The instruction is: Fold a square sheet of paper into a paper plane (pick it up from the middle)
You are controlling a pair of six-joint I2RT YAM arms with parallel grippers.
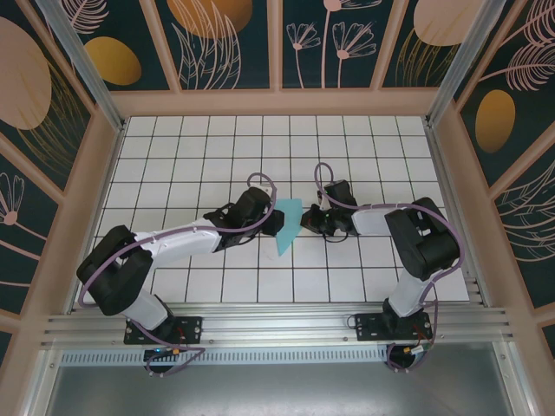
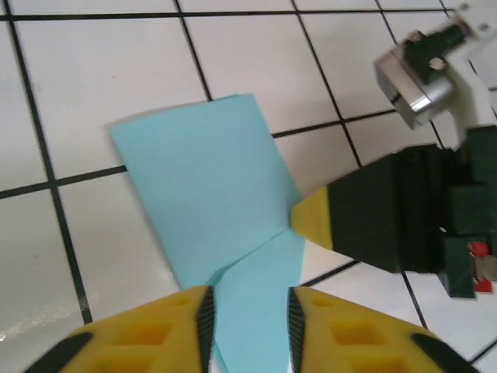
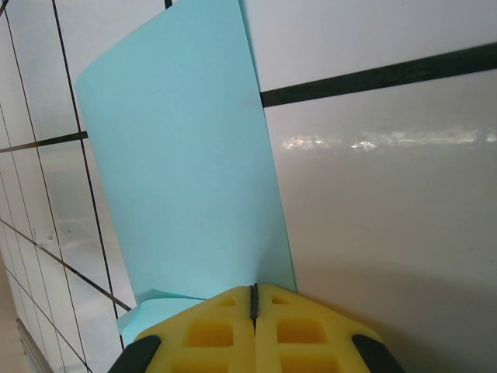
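— How do you get this fold right?
— Hold the sheet flat on the table between my arms and crease slowly, so the layers don't skew.
— Your fingers?
— My left gripper stands slightly apart, the sheet's narrow end lying below the gap, unclamped I think. My right gripper is fully closed at the sheet's edge; pinching or just pressing, I can't tell.

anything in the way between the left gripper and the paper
Nothing visible. The paper lies on the table and runs below the left gripper's parted fingers, with no other object there. The right gripper is shut on the paper's edge from the opposite side, clear of the left one.
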